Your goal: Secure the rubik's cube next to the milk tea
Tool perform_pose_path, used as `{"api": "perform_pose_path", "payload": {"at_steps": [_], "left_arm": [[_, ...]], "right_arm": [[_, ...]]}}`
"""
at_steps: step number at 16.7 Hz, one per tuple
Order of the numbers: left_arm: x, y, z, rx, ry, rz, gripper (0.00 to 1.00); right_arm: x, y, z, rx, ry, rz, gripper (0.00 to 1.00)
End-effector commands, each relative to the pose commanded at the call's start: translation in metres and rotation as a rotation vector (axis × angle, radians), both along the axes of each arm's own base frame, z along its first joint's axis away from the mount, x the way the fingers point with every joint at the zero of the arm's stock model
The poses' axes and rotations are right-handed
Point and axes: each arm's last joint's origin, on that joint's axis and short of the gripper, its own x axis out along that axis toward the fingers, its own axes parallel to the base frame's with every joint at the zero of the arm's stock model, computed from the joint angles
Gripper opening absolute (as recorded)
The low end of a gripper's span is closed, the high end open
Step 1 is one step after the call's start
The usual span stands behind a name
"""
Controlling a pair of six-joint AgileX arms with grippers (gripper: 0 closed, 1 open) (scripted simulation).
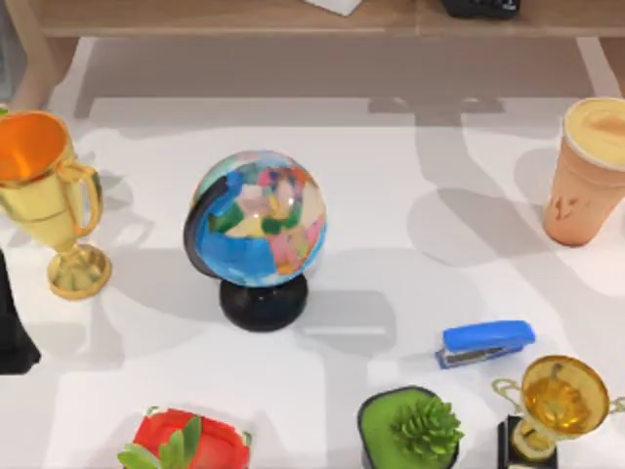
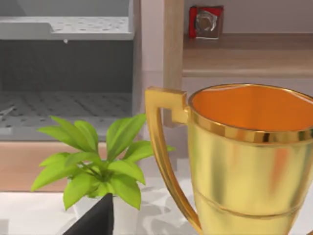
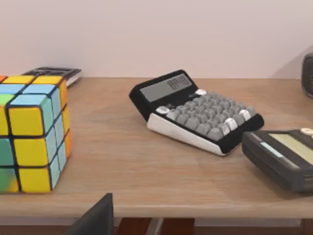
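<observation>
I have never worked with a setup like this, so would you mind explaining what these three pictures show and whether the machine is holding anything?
This is a simulated two-armed AgileX robot at a white table. One picture looks down from above: a globe, the milk tea at the right, a blue stapler, two gold trophies and two potted plants. The other two come from cameras on each wrist. The left one faces a trophy and a leafy plant. The right one faces a wooden shelf with the rubik's cube and calculators. I see nothing held.
</observation>
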Motion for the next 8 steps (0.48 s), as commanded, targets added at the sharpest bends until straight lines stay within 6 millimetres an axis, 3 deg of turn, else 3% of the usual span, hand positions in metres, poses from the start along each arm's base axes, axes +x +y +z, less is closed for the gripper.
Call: {"api": "perform_pose_path", "payload": {"at_steps": [4, 8], "left_arm": [[0.000, 0.000, 0.000, 0.000, 0.000, 0.000, 1.00], [0.000, 0.000, 0.000, 0.000, 0.000, 0.000, 1.00]], "right_arm": [[0.041, 0.067, -0.015, 0.001, 0.000, 0.000, 1.00], [0.056, 0.112, -0.030, 0.008, -0.006, 0.000, 1.00]]}}
